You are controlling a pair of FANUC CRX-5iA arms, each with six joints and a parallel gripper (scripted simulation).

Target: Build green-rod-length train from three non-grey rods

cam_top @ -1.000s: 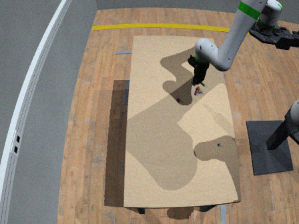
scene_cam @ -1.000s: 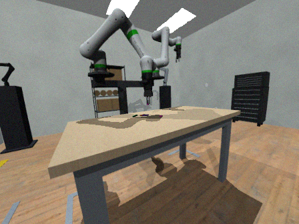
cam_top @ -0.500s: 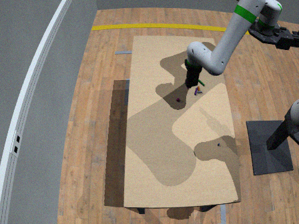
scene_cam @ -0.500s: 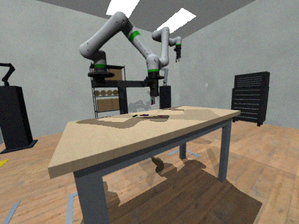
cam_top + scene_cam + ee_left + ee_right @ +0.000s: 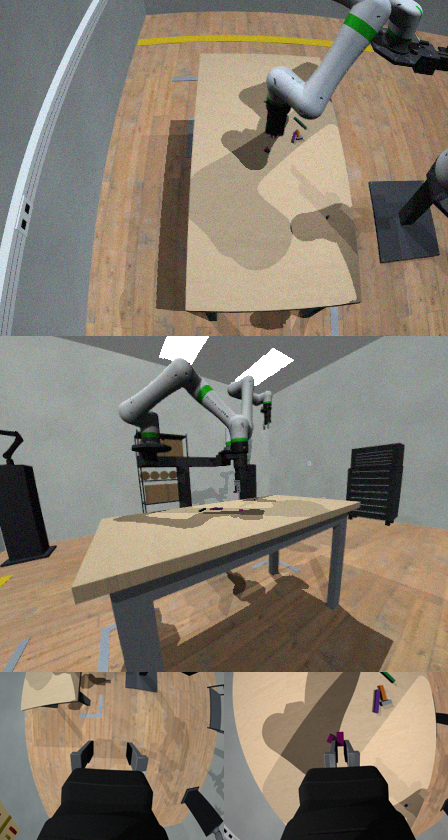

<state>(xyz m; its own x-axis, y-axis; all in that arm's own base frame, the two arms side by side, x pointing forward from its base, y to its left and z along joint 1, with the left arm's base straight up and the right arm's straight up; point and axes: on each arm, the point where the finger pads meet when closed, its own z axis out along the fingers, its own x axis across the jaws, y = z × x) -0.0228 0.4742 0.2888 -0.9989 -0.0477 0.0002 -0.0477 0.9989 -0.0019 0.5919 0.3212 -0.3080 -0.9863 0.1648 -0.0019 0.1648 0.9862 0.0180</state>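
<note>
Two magenta rods make my ends: my right fingers grip one [image 5: 340,738], its mate [image 5: 330,738] on the table just beside. I'd align them straight, leaving room for orange [image 5: 382,692], which lies between purple [image 5: 377,700] and green [image 5: 388,677].

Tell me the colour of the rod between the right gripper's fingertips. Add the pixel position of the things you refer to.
Magenta; the right wrist view shows the rod [image 5: 340,738] best.

Bare table top [image 5: 235,285] [image 5: 150,551] [image 5: 404,744] lay open between the purple rod [image 5: 376,701] and the blue rod [image 5: 406,805]. Orange [image 5: 382,692] and grey [image 5: 386,702] rods obstructed the purple rod's flank.
</note>
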